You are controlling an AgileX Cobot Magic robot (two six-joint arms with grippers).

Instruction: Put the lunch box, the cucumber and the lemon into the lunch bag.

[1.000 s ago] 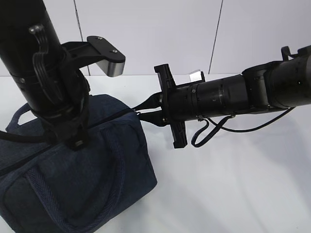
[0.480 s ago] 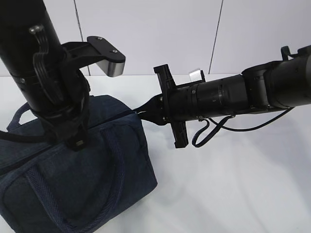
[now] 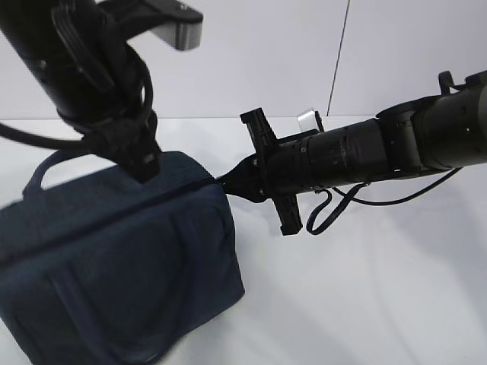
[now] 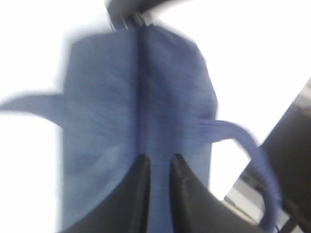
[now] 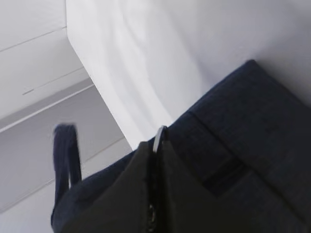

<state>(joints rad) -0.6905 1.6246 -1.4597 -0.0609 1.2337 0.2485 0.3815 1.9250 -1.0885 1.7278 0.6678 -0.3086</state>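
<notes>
Where two arms meet: one lunch bag (image 3: 114, 258); one ring pull (image 5: 158, 138).

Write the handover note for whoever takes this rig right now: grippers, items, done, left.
Right gripper: shut on the silver ring pull at the end of the lunch bag.
Left gripper: slightly open above the bag's closed zipper line, holding nothing.
Lunch box, cucumber, lemon: not in view.
Done: ring pull gripped.
Left: open the zipper, load all three items.
</notes>
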